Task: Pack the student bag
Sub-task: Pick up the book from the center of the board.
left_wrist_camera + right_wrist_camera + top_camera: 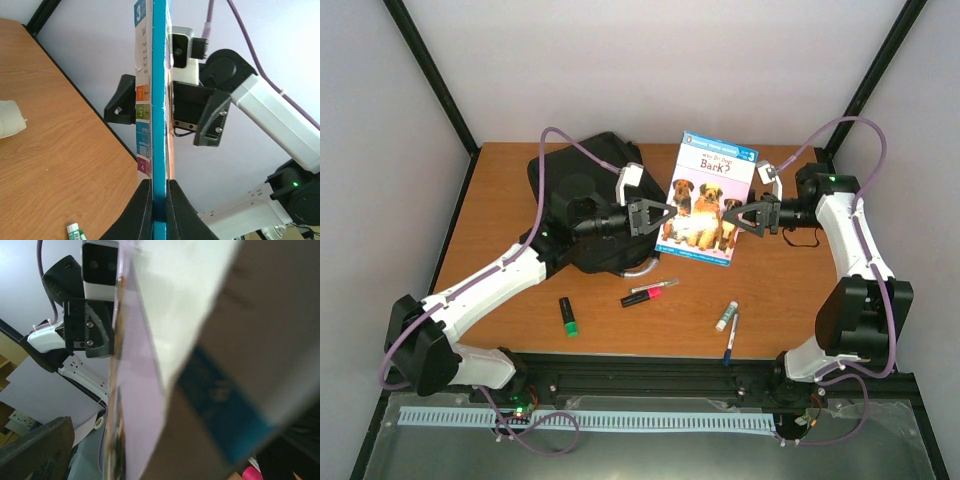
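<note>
Wood-grain tabletop (790,290), plain white walls.

Top view: the soft black student bag (582,190) is slumped at back left, partly behind the left arm. A glossy book (710,170) has dogs on the cover, a title ending "Bark?" and a level "3". It is pinched at one edge by the left gripper (658,216); the right gripper (742,217) is open around the opposite edge. A green highlighter (568,315), pink marker (642,298) and blue pen (730,345) lie nearer.

Left wrist: book edge-on, blue spine. Own black fingers (141,215) clamped flat on it.

Right wrist: blurred cover fills the middle and right, own jaws unclear there.
</note>
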Controlling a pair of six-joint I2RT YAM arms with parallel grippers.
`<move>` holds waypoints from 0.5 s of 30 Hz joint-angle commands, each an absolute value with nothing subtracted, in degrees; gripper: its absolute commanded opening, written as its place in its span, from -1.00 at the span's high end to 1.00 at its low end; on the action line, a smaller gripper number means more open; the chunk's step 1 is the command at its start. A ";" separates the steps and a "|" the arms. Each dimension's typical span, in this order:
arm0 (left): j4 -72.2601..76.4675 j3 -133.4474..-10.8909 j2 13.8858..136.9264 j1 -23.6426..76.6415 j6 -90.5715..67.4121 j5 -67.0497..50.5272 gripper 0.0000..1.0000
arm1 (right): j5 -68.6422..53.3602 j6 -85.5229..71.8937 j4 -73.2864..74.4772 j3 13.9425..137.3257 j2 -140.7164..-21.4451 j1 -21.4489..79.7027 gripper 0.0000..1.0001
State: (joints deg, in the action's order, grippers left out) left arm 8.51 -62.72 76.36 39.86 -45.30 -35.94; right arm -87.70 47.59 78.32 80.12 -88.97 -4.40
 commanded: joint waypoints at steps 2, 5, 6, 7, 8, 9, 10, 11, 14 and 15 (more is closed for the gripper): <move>8.29 -65.47 77.07 39.47 -42.48 -33.24 0.98 | -97.03 45.81 77.23 80.50 -84.96 -1.88 -0.93; 6.65 -65.84 77.33 39.29 -40.97 -31.41 0.98 | -97.03 39.62 71.98 79.28 -81.35 -0.30 -0.88; 6.04 -65.71 77.03 39.29 -40.31 -30.32 0.99 | -97.03 37.64 70.39 79.01 -80.09 -0.27 -0.86; 5.29 -65.71 76.73 39.29 -39.51 -29.24 0.98 | -97.08 35.62 68.85 78.71 -78.69 -0.25 -0.84; 4.18 -65.80 76.47 39.29 -38.68 -27.92 0.98 | -97.06 34.36 67.86 78.14 -77.40 -0.26 -0.83; 3.47 -65.78 76.20 39.21 -38.05 -26.84 0.98 | -97.10 33.79 67.18 77.38 -76.42 -0.24 -0.82; 3.09 -65.68 76.18 39.08 -37.70 -25.99 0.98 | -97.06 32.90 66.13 76.56 -75.38 -0.22 -0.80; 2.94 -65.66 76.20 38.99 -37.54 -25.57 0.98 | -97.14 31.25 64.43 75.60 -74.47 -0.26 -0.79; 2.93 -65.78 76.67 38.94 -37.64 -25.65 0.99 | -97.03 27.12 60.94 74.11 -73.07 -0.26 -0.70; 3.51 -65.64 76.72 38.94 -37.81 -25.81 0.98 | -97.03 26.30 60.84 74.20 -73.16 -0.26 -0.67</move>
